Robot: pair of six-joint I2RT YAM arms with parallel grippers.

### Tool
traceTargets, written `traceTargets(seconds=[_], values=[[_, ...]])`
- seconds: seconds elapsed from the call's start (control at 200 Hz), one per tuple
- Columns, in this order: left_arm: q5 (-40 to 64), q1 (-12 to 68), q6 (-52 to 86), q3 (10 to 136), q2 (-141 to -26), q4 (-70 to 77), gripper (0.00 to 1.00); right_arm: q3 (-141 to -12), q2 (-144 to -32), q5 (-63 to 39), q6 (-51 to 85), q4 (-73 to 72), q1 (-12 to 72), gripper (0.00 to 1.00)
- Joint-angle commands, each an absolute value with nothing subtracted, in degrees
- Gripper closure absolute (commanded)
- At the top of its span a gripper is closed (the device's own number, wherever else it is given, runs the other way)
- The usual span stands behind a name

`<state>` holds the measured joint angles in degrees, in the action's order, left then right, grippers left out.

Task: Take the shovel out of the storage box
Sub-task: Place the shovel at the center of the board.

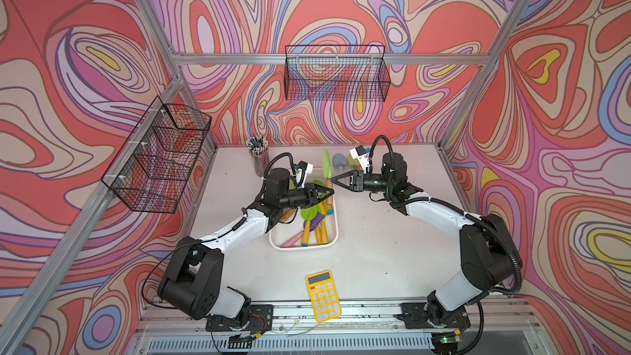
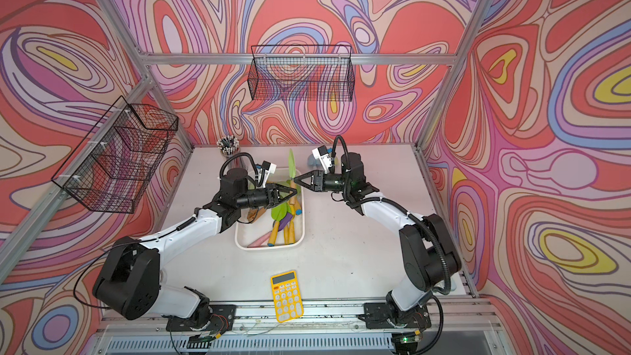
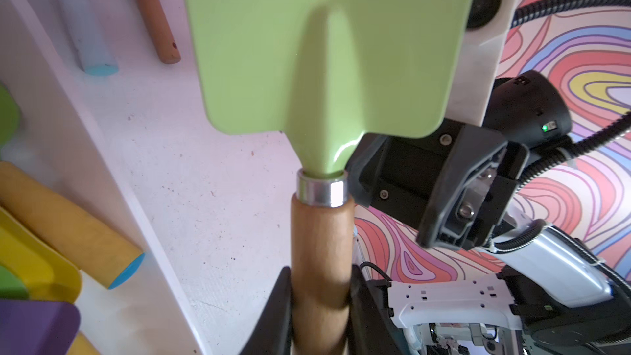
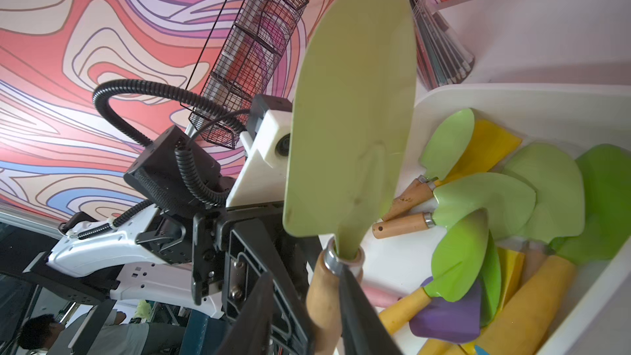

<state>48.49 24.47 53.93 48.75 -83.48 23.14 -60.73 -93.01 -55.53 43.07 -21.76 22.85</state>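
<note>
Swirl-patterned walls, aluminium frame, pale tabletop, wire basket

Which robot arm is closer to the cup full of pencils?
Left. The left arm has its wrist right beside the pencil cup; the right arm is away on the other side of the storage box.

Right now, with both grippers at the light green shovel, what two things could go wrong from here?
1. The left gripper clamps the shovel by its wooden handle while the right gripper sits at its neck; a mistimed pull could twist it loose.
2. It is held at the edge of the storage box, near other shovels; a slip could drop it back in.
</note>
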Motion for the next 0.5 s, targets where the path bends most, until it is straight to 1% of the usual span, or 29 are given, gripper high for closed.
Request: traceTargets(seconds=[0.0,0.165,0.245,0.411,0.496], values=[[53.6,24.3,60.7,47.6,-84.6,36.9,1.00,-59.5,-92.3,-58.4,45.4,-26.2,23.1,0.65],[55.0,24.4,64.0,47.1,-86.2,42.3,1.00,-58.9,-93.2,-60.5,49.9,-32.8,23.1,0.65],[55.5,24.4,65.1,46.9,-86.7,44.4,1.00,-58.8,-93.6,-60.8,50.7,-33.8,23.0,0.65],[55.6,24.3,65.6,46.5,-86.8,45.5,1.00,-58.9,-93.0,-60.4,49.7,-32.0,22.9,0.65],[55.4,24.3,65.3,46.5,-86.5,45.3,1.00,-59.2,-91.9,-59.7,47.7,-28.7,22.6,0.63]])
